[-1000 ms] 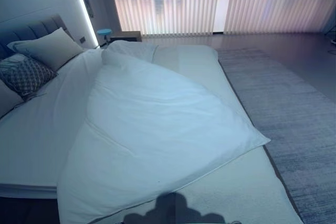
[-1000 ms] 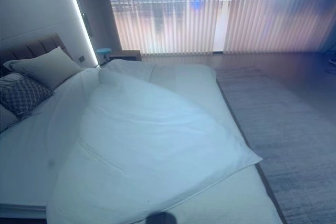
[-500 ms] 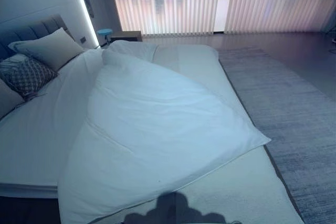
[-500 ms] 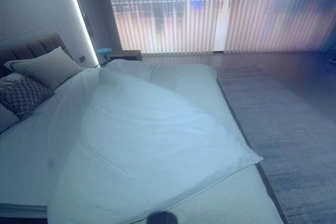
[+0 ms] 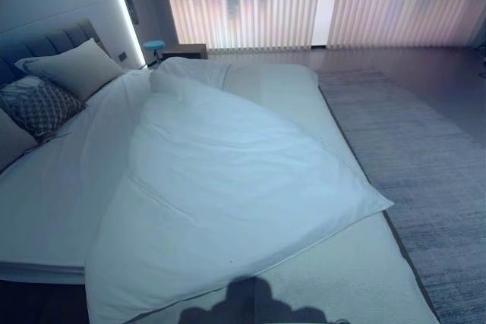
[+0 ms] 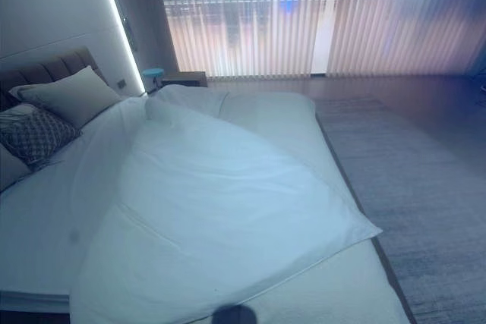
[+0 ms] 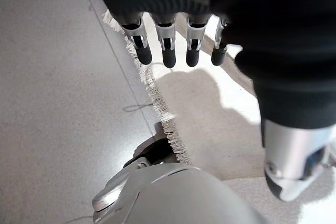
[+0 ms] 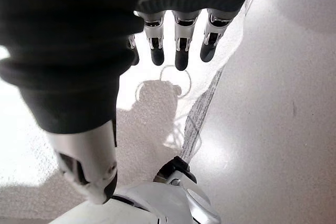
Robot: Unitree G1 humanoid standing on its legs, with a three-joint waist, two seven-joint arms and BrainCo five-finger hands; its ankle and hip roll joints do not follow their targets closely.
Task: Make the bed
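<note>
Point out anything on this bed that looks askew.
The white duvet lies diagonally, one corner poking over the bed's right edge toward the rug, the mattress bare at the foot. The pillows sit neatly at the headboard. Both hands hang open, holding nothing.

Bedroom dim. Main light comes from behind me; a bright light strip [image 5: 125, 13] runs beside the headboard. White duvet [image 5: 228, 180] evenly, softly lit. In the wrist views, the rug [image 7: 220, 124] glares, partly washed out.
</note>
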